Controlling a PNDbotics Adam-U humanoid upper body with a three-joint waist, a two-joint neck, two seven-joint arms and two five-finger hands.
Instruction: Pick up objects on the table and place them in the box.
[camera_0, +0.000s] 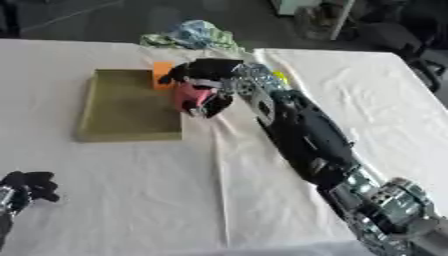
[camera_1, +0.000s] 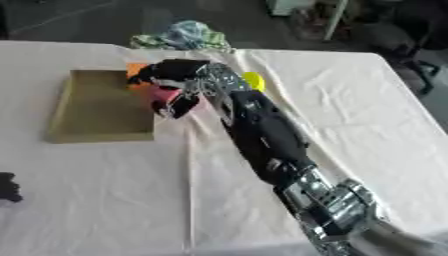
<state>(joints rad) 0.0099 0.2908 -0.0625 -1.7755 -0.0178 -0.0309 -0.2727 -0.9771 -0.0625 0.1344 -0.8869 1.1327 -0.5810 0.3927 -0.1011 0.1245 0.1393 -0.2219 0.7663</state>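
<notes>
Here my right hand (camera_0: 206, 85) curls round what looks like a pink object (camera_0: 187, 96) at the box (camera_0: 128, 131) edge, arm outstretched.

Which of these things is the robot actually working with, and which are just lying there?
In the job: box; pink object held in the right hand; orange object; yellow object.
Lying about: crumpled cloth; idle left hand.

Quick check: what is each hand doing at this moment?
Left hand: idle at lower left, fingers cannot be told.
Right hand: shut on a pink object at the box's right edge.
</notes>
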